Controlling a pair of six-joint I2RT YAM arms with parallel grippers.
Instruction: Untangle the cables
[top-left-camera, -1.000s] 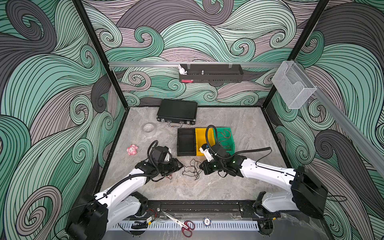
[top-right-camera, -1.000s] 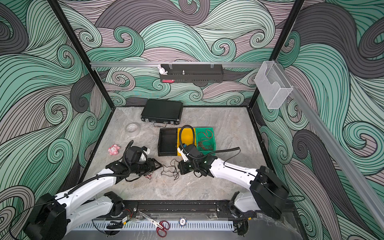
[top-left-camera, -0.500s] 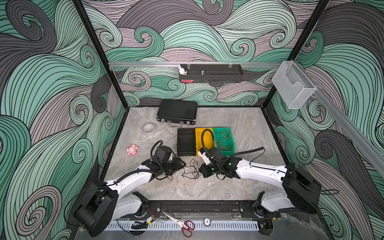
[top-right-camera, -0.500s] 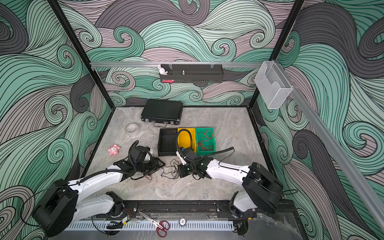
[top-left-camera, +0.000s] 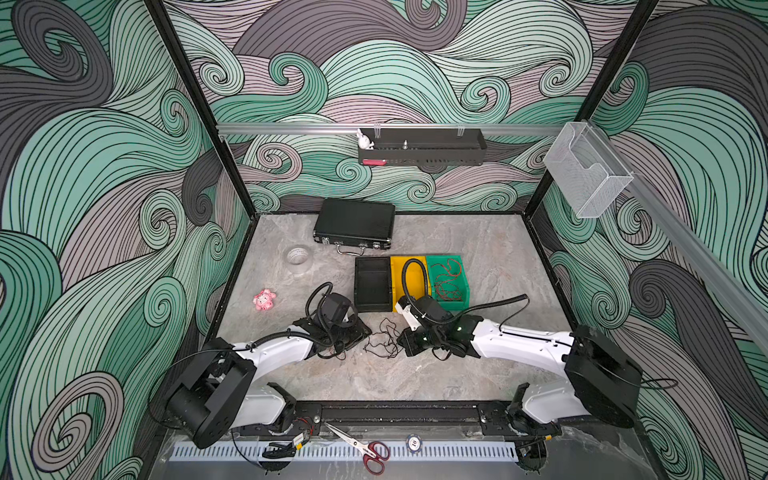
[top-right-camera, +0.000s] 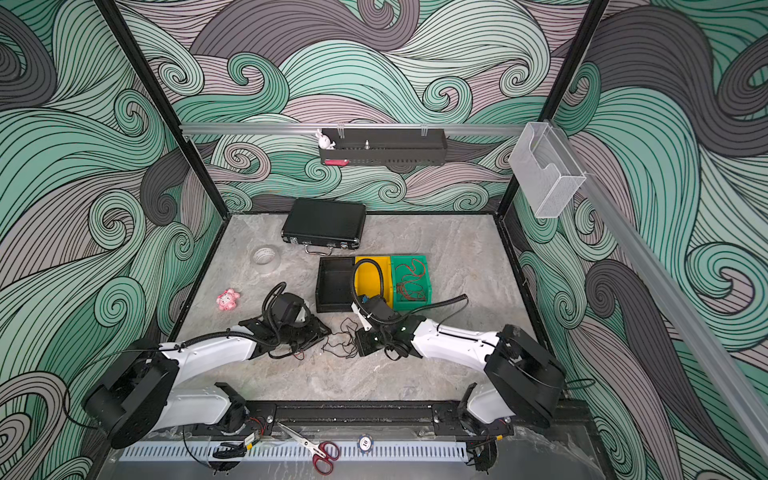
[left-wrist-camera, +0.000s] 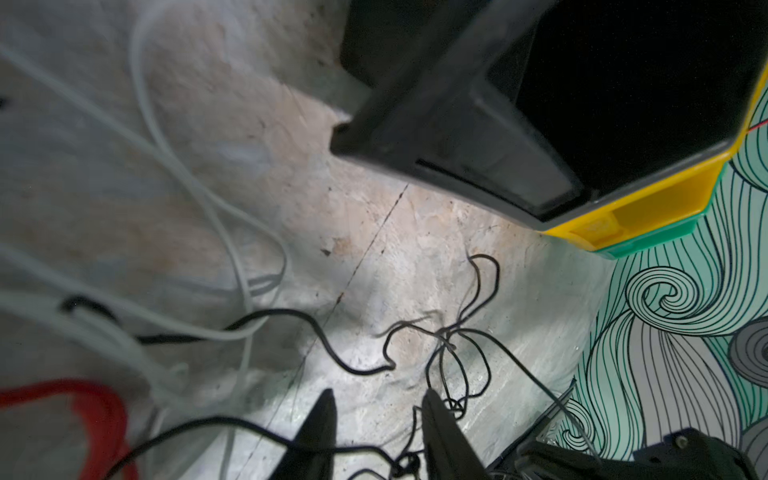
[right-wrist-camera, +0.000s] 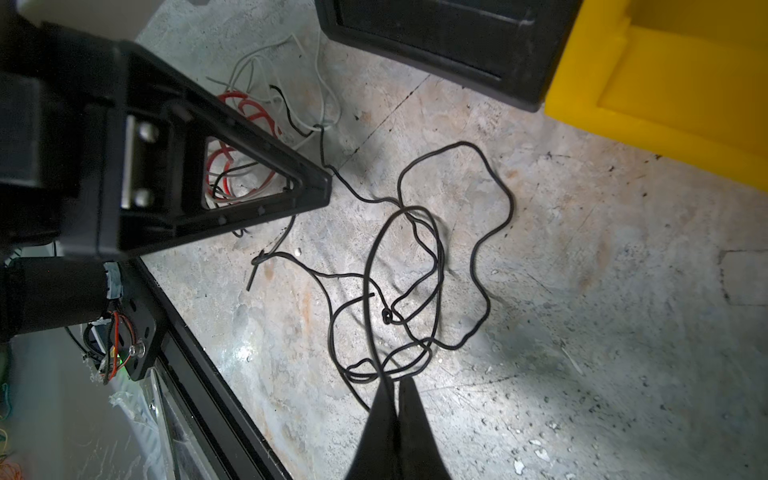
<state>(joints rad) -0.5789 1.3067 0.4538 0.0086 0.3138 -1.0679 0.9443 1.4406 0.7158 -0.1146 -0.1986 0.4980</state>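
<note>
Top view: black cables (top-left-camera: 382, 341) lie tangled on the table (top-left-camera: 415, 374), strung crosswise between my left claw (top-left-camera: 365, 332) and right claw (top-left-camera: 402, 343); both arms are low, reaching inward. Left wrist: left claw (left-wrist-camera: 378, 395) jaws apart, tangle just ahead, red cable (left-wrist-camera: 95, 395) beside. Right wrist: right claw (right-wrist-camera: 395, 380) pinches one strand.

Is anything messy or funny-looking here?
Yes: the black cable lies in knotted loops on the table between the left gripper and the right gripper, and red and white cables are jumbled by the left one. Nothing looks broken.
</note>
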